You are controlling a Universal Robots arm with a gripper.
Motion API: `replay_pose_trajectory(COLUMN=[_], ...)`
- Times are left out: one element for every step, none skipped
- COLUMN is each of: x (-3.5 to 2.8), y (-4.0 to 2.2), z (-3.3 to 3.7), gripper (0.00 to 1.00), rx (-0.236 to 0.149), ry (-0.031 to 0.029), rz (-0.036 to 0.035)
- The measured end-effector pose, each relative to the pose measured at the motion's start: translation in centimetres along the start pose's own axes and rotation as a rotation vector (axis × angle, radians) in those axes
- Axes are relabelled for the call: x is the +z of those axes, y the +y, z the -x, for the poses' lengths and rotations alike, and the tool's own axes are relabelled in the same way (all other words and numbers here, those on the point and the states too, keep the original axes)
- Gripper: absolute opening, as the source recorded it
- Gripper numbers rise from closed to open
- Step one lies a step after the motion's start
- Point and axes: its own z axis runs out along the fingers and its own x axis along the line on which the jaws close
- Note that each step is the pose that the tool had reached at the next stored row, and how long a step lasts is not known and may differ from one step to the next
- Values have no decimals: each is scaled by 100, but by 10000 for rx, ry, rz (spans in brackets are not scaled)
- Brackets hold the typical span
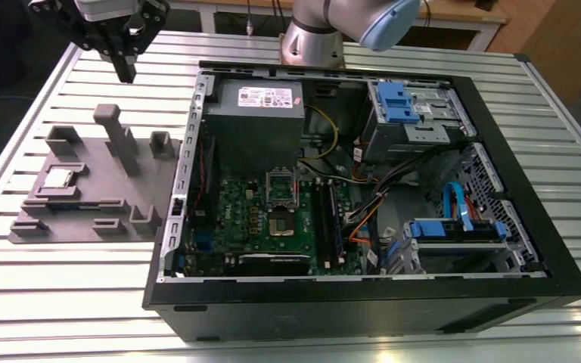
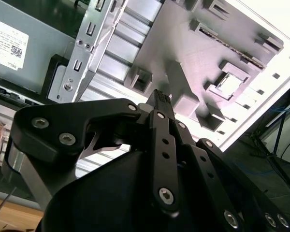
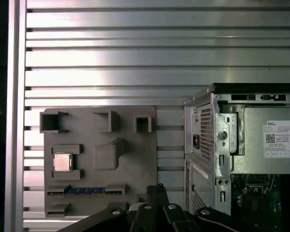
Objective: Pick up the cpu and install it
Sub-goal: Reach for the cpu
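The cpu (image 1: 60, 178), a small square chip with a pale metal top, lies in a pocket of the grey fixture plate (image 1: 104, 193) at the exterior view's left, beside the open computer case (image 1: 371, 302). In the wrist views the cpu (image 3: 62, 162) (image 2: 230, 83) sits framed by low grey blocks. My gripper (image 1: 126, 74) hangs high above the table behind the fixture plate, fingers together and holding nothing. Its tip (image 3: 157, 189) (image 2: 159, 96) is well off from the chip. The motherboard's socket (image 1: 282, 198), a metal frame with a dark centre, lies inside the case.
The power supply (image 1: 255, 102) fills the case's back corner nearest the fixture. Blue drive brackets (image 1: 402, 102) and cables (image 1: 371, 204) crowd the exterior view's right side. One tall grey post rises from the fixture plate. A blue-edged strip (image 3: 82, 191) lies in a fixture slot.
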Motion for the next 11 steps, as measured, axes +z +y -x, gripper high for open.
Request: replay_pose_trajectory(x=[1, 1, 1, 1, 1, 0, 1, 1, 1, 1, 1], y=[0, 0, 0, 0, 0, 0, 0, 0, 0, -1, -1], z=[-14, -22, -22, -22, -23, -23, -24, -24, -24, -28, -36], gripper=[10, 10, 10, 10, 10, 10, 10, 10, 10, 10, 10], rx=[0, 0, 0, -2, -2, -1, -1, -1, -1, 0, 1], ry=[-1, 0, -1, -1, 0, 1, 0, 0, 0, 0, -1], rz=[0, 1, 1, 1, 0, 0, 1, 0, 0, 0, 0])
